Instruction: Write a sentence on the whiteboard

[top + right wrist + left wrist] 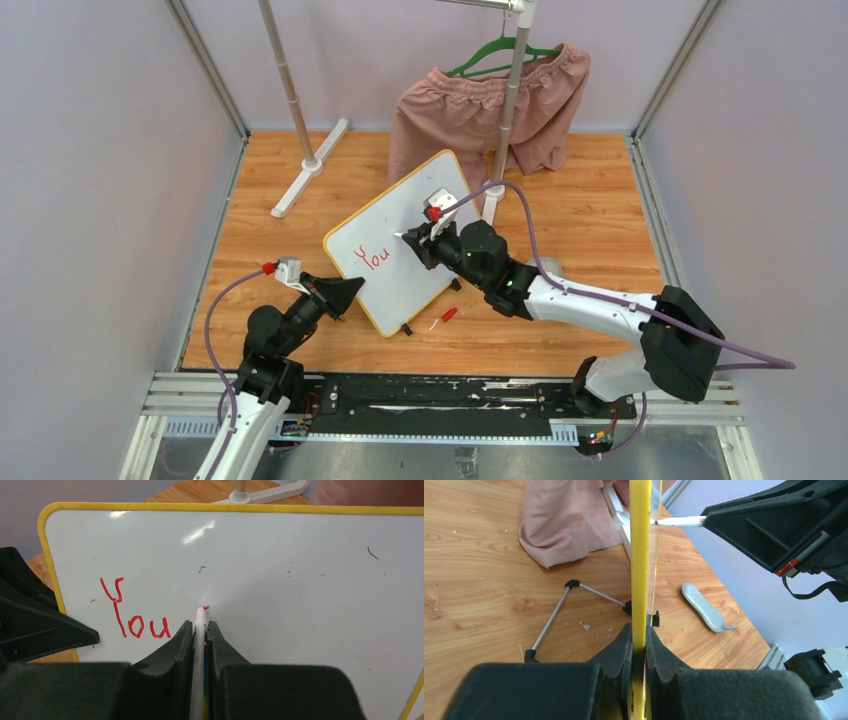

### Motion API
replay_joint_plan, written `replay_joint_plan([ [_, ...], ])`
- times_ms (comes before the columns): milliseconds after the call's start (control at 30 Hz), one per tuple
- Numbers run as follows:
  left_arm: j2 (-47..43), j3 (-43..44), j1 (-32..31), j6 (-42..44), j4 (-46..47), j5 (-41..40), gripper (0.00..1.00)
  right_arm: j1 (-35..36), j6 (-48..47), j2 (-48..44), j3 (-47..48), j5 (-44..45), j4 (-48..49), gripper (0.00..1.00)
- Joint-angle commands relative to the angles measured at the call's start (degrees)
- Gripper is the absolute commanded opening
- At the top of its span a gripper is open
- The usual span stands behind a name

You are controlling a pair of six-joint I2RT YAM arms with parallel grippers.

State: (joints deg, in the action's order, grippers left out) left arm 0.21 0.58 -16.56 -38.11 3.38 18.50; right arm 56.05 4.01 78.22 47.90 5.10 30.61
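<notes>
- Black left gripper (pixel 345 292): jaws pressed shut on the yellow frame at the whiteboard (pixel 385 285)'s near-left edge. Left wrist view shows that frame edge-on betw. the fingers (pixel 616 647).
- Red handwriting: sentence (pixel 376 258) reads "You", around mid-height at the left of the white face. Clearest in right wrist view, sentence (pixel 135 615).
- Whiteboard position: mid wooden table (pixel 250 230), propped up w/ face tilted back. In top view the long axis runs diag., near-left to far-right, and the writing follows it.
- Right gripper (pixel 410 240): jaws nearly closed, clamping the marker (pixel 201 630). Marker axis points into the board. Tip touches the face just right of the "u", w/ a small red mark there.
- Left wrist view alone: wire stand (pixel 554 615) behind the board; grey oblong object (pixel 704 607) on the table on the writing side.
- Top view alone: red cap (pixel 449 314) on the table near the board's near edge; pink shorts (pixel 480 110) on a green hanger (pixel 500 50) at the far side.
</notes>
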Motion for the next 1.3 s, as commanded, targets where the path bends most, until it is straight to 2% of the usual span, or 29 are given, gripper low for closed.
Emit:
replay_joint_plan([
  [0,-3.8,-3.2,0.3,3.1,-4.8,0.3,0.0,0.3,1.0,0.7,1.0,-2.0,1.6,0.0],
  [533,-3.8,-3.1,0.3,3.1,-4.8,0.4,0.0,2.0,1.2,-1.7,-3.9,-1.0,0.8,0.0],
  [1000,-3.8,-3.1,0.3,3.0,-4.9,0.4,0.0,0.7,0.3,-4.5,-5.6,4.3,-1.2,0.0],
  [1267,-3.8,-3.1,0.3,3.0,-4.8,0.4,0.0,0.4,-0.5,-7.1,-6.3,2.3,2.4,0.0],
])
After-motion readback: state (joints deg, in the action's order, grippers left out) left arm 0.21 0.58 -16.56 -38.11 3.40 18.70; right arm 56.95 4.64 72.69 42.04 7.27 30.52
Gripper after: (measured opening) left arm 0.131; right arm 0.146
